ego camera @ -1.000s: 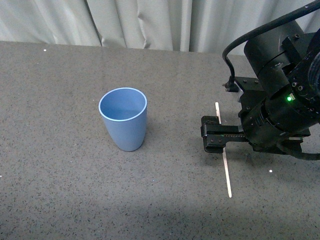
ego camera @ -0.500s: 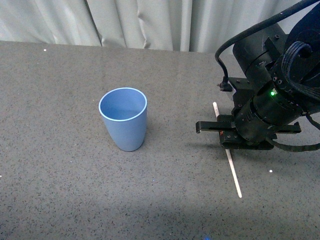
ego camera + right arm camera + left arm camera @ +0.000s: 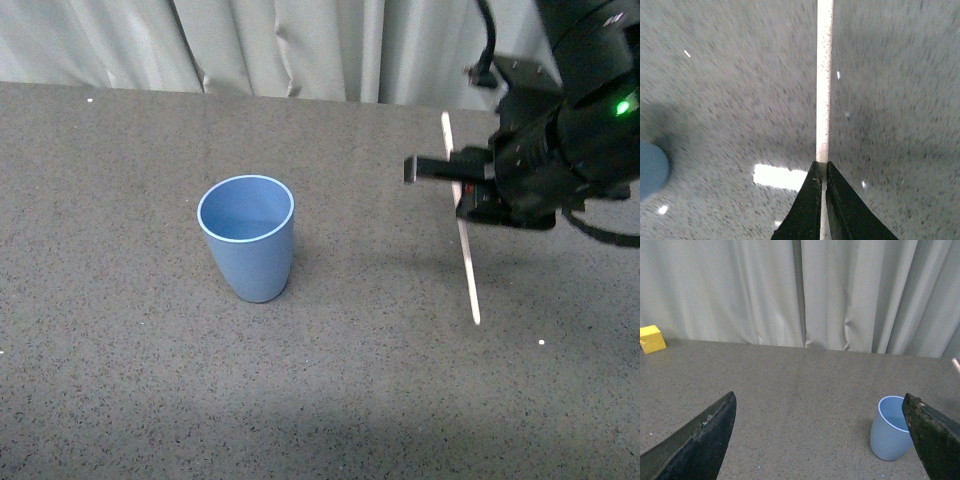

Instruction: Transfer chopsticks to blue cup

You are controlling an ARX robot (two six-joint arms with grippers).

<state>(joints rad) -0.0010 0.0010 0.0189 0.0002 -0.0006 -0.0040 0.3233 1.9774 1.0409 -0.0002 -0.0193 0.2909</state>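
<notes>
**Supervisor:** How is the right arm standing?

**Inspector:** It is reaching in from the right side of the front view, its dark wrist body sitting high near the curtain [image 3: 280,45]. The right gripper [image 3: 452,182] is pointing mostly down, toward the table. Its jaws are pressing together on the chopsticks [image 3: 468,262]. The right wrist view confirms this, with the two black fingers [image 3: 807,210] pinching the stick [image 3: 824,75] at its near portion.

**Supervisor:** And how is the stick lying?

**Inspector:** It is running nearly straight and slightly tilted, one end toward the curtain and the other toward the camera. I cannot tell whether the near end is touching the table [image 3: 120,380].

**Supervisor:** Where is the cup?

**Inspector:** The blue cup [image 3: 248,240] is standing upright on the table, well apart from the stick, to its left.

**Supervisor:** What about the left arm?

**Inspector:** The left gripper [image 3: 818,397] is hanging above the table with its jaws spread wide and nothing between them. The cup [image 3: 890,432] is showing beside one finger, and a yellow block [image 3: 652,338] is sitting far off by the curtain.
</notes>
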